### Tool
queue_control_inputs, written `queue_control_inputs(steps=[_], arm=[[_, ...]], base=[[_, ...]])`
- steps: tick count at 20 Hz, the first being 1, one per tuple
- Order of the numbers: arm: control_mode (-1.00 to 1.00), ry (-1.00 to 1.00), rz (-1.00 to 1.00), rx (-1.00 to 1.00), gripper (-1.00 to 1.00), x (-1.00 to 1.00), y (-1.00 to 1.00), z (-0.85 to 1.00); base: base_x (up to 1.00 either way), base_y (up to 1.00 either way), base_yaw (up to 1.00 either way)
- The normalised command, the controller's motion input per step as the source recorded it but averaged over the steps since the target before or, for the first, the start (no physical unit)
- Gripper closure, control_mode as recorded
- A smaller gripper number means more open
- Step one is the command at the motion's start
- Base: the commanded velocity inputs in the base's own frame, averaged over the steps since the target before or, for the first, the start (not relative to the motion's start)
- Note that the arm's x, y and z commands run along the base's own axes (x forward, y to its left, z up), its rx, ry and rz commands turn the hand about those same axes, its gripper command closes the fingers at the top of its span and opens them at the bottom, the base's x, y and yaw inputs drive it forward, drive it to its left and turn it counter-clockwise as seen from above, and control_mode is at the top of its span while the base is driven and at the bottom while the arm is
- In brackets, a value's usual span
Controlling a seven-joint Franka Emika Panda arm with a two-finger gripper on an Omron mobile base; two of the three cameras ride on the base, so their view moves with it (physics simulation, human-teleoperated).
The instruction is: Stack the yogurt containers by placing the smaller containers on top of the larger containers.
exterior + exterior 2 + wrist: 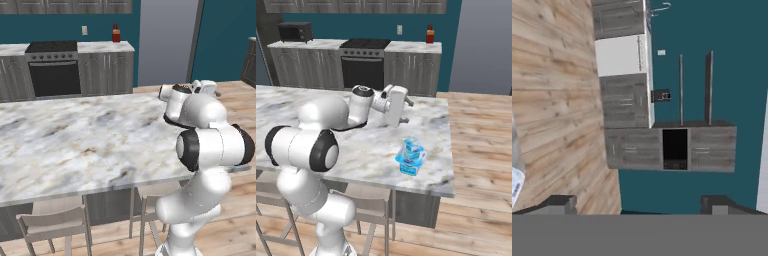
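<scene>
The marble surface (361,150) stretched wide beneath the white arm (331,120), whose hand hung above it, level and turned sideways. The fingers (639,202) stood spread wide apart, gripping nothing, aimed past the surface edge at wood floor and grey cabinets (672,147). Below the fingers and nearer the surface's front edge, well apart from them, sat the larger container (410,161) with the smaller container (411,146) resting on top of it.

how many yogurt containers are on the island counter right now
1 distinct light-blue shape is visible, near the marble island counter's right front corner, right of the open gripper. It may be two containers together; too blurred to separate.
</scene>
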Motion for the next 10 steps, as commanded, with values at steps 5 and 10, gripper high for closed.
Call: queue_control_inputs(steps=[5,10], arm=[[-1.00,0.11,0.03,-0.04,-1.00,-0.64,0.55,0.26],[-1.00,0.09,0.04,-0.03,-1.00,-0.78,0.63,0.25]], base=[[0.00,0.00,0.00],[0.00,0.00,0.00]])
